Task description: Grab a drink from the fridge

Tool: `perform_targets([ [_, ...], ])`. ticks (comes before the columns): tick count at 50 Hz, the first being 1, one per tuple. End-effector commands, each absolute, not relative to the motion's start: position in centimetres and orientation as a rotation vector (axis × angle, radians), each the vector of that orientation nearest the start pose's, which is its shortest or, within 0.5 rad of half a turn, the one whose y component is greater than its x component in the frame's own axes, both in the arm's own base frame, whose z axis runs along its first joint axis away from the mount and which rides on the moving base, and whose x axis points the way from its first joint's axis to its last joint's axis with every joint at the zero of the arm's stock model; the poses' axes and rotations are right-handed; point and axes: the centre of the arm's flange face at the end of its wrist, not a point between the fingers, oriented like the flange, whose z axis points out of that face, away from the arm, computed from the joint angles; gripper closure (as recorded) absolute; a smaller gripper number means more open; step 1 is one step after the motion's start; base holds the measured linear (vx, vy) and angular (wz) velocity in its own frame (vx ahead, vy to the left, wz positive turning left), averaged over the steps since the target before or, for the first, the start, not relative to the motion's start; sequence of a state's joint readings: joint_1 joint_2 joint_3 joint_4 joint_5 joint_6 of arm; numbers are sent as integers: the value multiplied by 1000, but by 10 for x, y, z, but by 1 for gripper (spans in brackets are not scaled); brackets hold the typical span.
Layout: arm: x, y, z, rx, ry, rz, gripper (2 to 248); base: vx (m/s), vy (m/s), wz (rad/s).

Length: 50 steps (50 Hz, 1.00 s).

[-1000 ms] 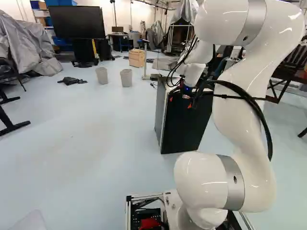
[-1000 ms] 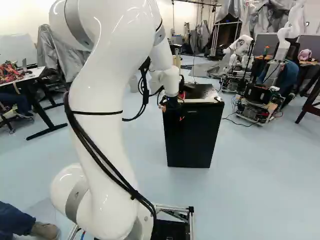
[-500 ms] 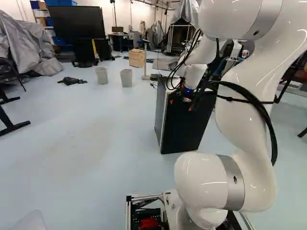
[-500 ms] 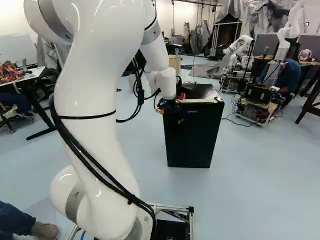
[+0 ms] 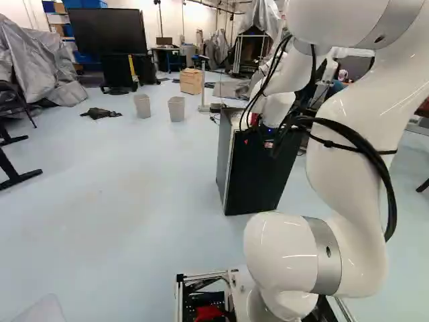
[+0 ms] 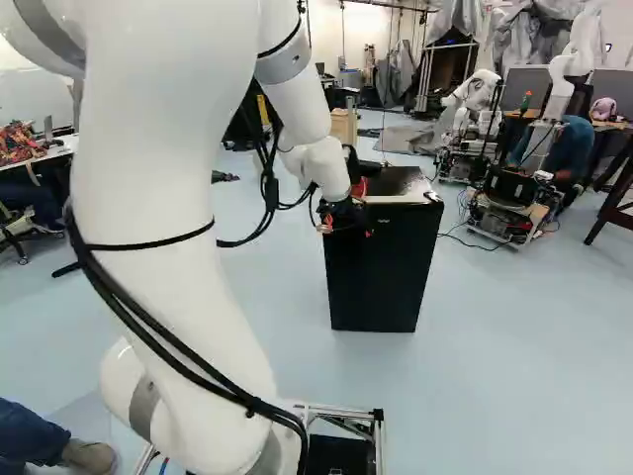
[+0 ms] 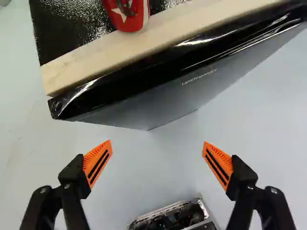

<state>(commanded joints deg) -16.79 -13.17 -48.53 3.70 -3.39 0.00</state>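
The white arm (image 6: 178, 188) has changed its bend over the past second: its upper links have swung back closer to the base cameras, filling more of both base views. The claw (image 7: 157, 142) has shifted only slightly and now hangs just in front of the black mini fridge (image 6: 381, 267), near its top front edge. The base and the fridge have not moved.

The claw's fingers stand wide apart, orange pads (image 7: 98, 162) facing each other with nothing between them. A red drink can (image 7: 128, 17) with a white star stands on top of the fridge, behind the pale strip (image 7: 153, 36) along the front edge. It is ahead of the claw and ungripped. The small shift suggests the claw is being lined up; it likely still has to rise and go forward over the edge to get around the can. Going forward too low could push the pads into the door (image 7: 158, 103).

The wrist view cuts off the can's far end, and in the base views the can is only a bit of red beside the wrist. Dark cables (image 5: 355, 141) and the arm crowd the claw in the left base view. The fridge's inside is hidden.
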Motion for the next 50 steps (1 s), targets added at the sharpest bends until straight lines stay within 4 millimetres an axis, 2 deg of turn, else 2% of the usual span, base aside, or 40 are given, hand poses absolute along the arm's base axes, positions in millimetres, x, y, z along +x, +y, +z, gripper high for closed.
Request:
perform_targets([
  [16, 467, -147, 415, -3057, 359, -1081, 3, 0, 0, 0],
  [36, 476, -145, 426, -3005, 111, -1374, 3, 0, 0, 0],
  [50, 481, -144, 433, -2947, 65, -1507, 3, 0, 0, 0],
])
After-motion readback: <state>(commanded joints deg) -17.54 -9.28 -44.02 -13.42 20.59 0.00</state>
